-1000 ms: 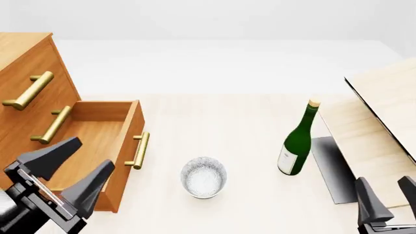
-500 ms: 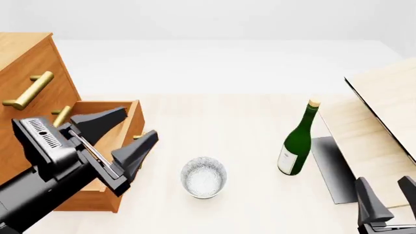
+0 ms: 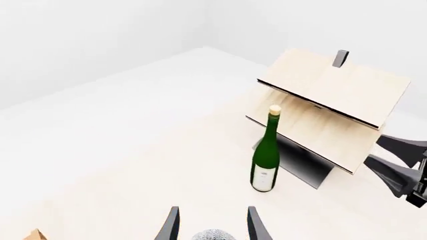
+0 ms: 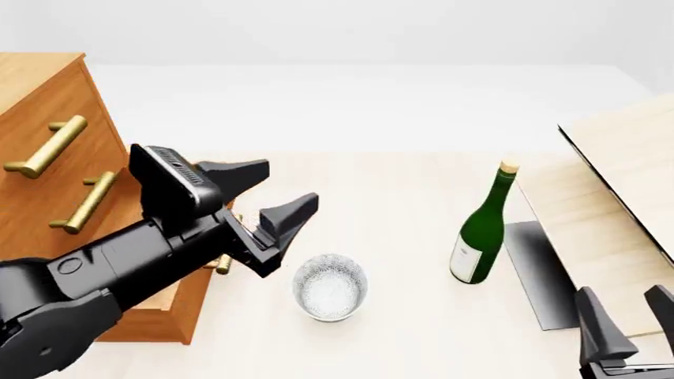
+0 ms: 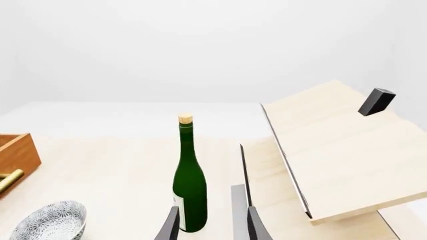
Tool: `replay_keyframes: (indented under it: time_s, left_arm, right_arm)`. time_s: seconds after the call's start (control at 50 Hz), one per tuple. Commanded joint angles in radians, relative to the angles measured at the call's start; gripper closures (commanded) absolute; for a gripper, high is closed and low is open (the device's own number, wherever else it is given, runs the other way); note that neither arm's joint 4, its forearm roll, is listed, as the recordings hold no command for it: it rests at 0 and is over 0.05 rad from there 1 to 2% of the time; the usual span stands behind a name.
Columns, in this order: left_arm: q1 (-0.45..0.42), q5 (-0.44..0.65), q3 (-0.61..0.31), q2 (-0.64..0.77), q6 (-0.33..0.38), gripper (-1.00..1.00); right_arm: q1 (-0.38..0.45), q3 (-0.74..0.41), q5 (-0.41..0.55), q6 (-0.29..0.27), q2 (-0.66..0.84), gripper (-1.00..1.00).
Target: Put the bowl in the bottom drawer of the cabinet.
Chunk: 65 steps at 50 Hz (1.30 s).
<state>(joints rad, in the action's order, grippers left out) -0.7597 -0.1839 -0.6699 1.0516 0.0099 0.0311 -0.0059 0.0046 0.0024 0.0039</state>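
Observation:
The white speckled bowl (image 4: 330, 286) stands upright on the table, just right of the pulled-out bottom drawer (image 4: 174, 312) of the orange-brown cabinet (image 4: 47, 118). My left gripper (image 4: 282, 188) hovers open above and to the left of the bowl, its arm covering most of the drawer. In the left wrist view the bowl's rim (image 3: 213, 234) shows between the open fingers (image 3: 171, 226). At the near right corner my right gripper (image 4: 630, 316) is open and holds nothing. The right wrist view catches the bowl (image 5: 50, 222) and a drawer corner (image 5: 17, 155).
A tall green bottle (image 4: 482, 229) stands right of the bowl. Behind and right of it a pale wooden board (image 4: 621, 181) leans on a dark stand. The cabinet's two upper drawers are closed, with brass handles (image 4: 47, 146).
My left arm has swung from beside the open drawer forward and to the right, ending over the bowl's left side with its gripper still open. The right arm and the bowl have not moved.

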Motion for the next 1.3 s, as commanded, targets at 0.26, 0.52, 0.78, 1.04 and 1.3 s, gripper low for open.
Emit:
replay_keyframes:
  time_s: [0.26, 0.52, 0.78, 1.04, 1.3]
  left_arm:
    - [-0.048, 0.192, -0.226, 0.232, -0.068, -1.0]
    - [-0.05, 0.32, -0.332, 0.309, -0.084, -1.0]
    - [-0.064, 0.384, -0.379, 0.378, -0.113, -1.0]
    - [-0.077, 0.424, -0.427, 0.473, -0.156, -1.0]
    - [-0.075, 0.428, -0.422, 0.532, -0.167, -1.0]
  right_arm:
    - [0.0, 0.0, 0.0, 0.0, 0.0, -1.0]
    - [0.0, 0.0, 0.0, 0.0, 0.0, -1.0]
    - [0.0, 0.0, 0.0, 0.0, 0.0, -1.0]
    - [0.0, 0.0, 0.0, 0.0, 0.0, -1.0]
    - [0.0, 0.0, 0.0, 0.0, 0.0, -1.0]
